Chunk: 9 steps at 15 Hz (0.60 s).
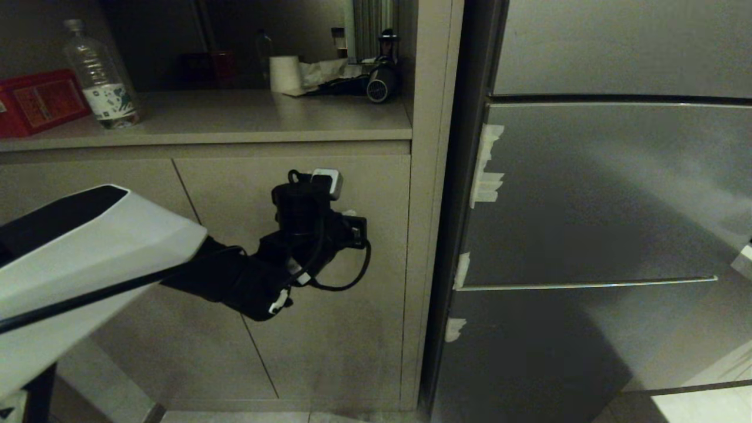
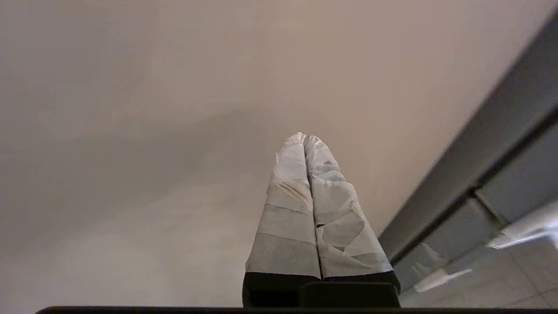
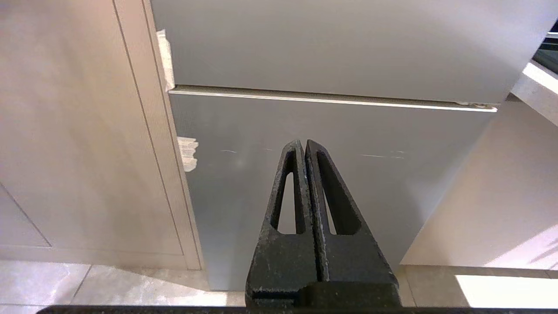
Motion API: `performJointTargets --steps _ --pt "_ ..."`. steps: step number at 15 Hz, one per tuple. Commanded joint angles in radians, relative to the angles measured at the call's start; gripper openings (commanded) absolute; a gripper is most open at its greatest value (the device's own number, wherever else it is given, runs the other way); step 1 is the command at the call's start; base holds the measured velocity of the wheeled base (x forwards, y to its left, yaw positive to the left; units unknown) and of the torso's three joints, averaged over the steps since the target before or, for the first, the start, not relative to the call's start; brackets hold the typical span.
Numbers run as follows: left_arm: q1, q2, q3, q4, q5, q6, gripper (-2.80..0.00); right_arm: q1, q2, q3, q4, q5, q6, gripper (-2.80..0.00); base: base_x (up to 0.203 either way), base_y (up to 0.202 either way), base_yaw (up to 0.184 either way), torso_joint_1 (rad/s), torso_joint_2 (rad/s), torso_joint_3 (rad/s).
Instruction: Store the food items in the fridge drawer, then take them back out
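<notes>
Beige cabinet doors (image 1: 235, 247) fill my view around the left gripper (image 2: 305, 138), its taped fingers pressed together and empty, with the closed fridge (image 1: 599, 235) beside it on the right hiding drawer and food.

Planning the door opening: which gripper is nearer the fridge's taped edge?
Left. The left gripper hangs before the cupboard beside the fridge; the right gripper points at the fridge from farther back.
</notes>
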Motion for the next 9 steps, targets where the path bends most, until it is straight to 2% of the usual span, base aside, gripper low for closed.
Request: performJointTargets --steps 1,5,9 --pt "-0.035 -0.012 0.007 -0.009 0.003 0.0 -2.8 0.0 0.0 0.031 -0.001 0.001 -0.001 -2.8 0.0 0.0 0.0 0.0 0.0 0.0" --pt "-0.12 0.004 -0.027 -0.013 -0.014 -0.007 -2.8 0.0 0.001 0.031 -0.001 0.001 0.0 -2.8 0.0 0.0 0.0 0.0 0.0 0.0" --pt "-0.154 0.044 -0.088 -0.058 -0.101 -0.011 -2.8 0.0 0.0 0.031 -0.001 0.001 0.001 -2.8 0.0 0.0 0.0 0.0 0.0 0.0"
